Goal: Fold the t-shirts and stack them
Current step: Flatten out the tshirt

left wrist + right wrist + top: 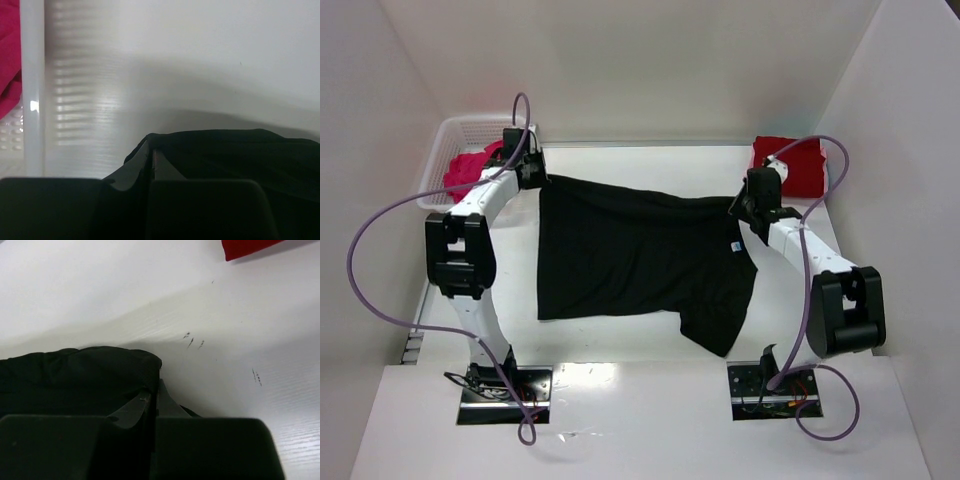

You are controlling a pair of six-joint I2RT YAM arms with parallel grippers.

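Black t-shirt [630, 255] spread centrally — red t-shirt [790, 162] folded far right, pink t-shirt [470, 170] far left.

Both arms are the same build: white link shells, black joint housings. The left arm [470, 240] has a big boxy black block at the elbow with white tubes either side. The right arm [825, 270] has the same black elbow block and a white forearm. A thin purple cable [351, 262] loops wide off the left arm, and a second one runs along the right, with extra loops near the wrist and base. The bases are bolted to black mounting plates [505, 395], with thin loose wires there. The left gripper [530, 172] and right gripper [748, 205] are black. In the wrist views, dark tapered fingers [167, 170] rise from a wide matte black body.
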